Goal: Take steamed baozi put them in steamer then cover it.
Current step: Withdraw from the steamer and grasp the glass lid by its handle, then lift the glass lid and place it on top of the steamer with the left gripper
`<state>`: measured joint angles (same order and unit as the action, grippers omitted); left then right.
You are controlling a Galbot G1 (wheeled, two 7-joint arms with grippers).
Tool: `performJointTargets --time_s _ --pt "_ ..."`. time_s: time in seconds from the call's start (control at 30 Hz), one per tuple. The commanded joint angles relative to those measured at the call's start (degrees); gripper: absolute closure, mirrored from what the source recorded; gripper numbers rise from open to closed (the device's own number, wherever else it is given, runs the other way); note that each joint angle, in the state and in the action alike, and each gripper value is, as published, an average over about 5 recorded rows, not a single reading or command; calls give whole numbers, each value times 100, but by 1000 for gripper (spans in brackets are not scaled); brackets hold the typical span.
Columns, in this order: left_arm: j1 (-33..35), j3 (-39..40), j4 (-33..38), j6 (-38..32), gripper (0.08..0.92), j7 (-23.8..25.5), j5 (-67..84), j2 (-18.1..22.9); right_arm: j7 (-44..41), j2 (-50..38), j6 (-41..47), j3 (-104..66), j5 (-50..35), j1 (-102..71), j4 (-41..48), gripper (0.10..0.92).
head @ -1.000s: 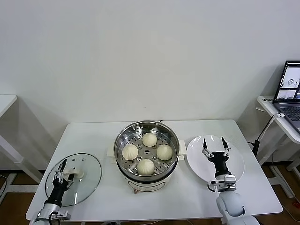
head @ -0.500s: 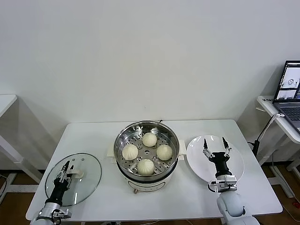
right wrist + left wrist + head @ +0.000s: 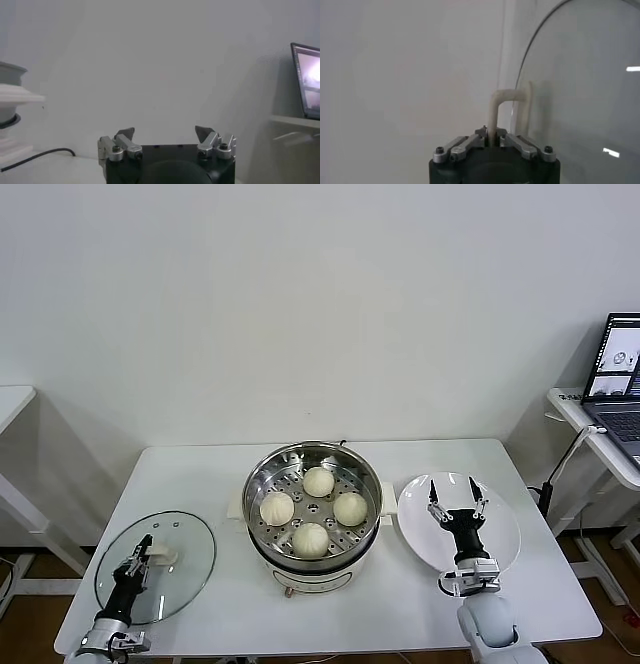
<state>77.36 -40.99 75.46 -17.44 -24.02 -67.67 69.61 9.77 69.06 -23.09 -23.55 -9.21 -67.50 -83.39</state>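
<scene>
The table [image 3: 200,474] stands against a white wall [image 3: 300,304], with a laptop [image 3: 620,369] on a side desk. At its centre the steamer [image 3: 313,469] holds four baozi [image 3: 319,481] on its tray. A white plate [image 3: 500,529] lies beside it under the right gripper [image 3: 456,506], jaws spread wide, empty. The cover [image 3: 185,549] lies flat to the steamer's left; the left gripper [image 3: 145,546] is clamped on its handle [image 3: 495,107].
</scene>
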Motion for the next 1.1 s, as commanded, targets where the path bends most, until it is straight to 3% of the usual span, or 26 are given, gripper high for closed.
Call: performJointTargets --time_s 0.03,0.4,0.53,0.67,0.83,1.1 --pt "242 -210 969 42 799 18 265 -81 2 26 -14 6 48 -9 -3 203" --pt "384 -423 3771 1109 803 701 807 -270 8 58 -28 -14 83 -45 -70 203" --pt "273 44 4757 1617 803 1152 651 -209 13 33 -18 -29 81 -76 -117 203" --pt "168 1017 5464 2158 803 1667 274 -109 14 23 -4 -76 83 -119 -128 203" --pt "-95 2525 5638 2904 803 2341 -491 226 18 21 16 -148 83 -136 -95 203" --pt "-668 4044 4843 3756 803 3045 -1193 866 4 32 9 -240 87 -135 -7 203"
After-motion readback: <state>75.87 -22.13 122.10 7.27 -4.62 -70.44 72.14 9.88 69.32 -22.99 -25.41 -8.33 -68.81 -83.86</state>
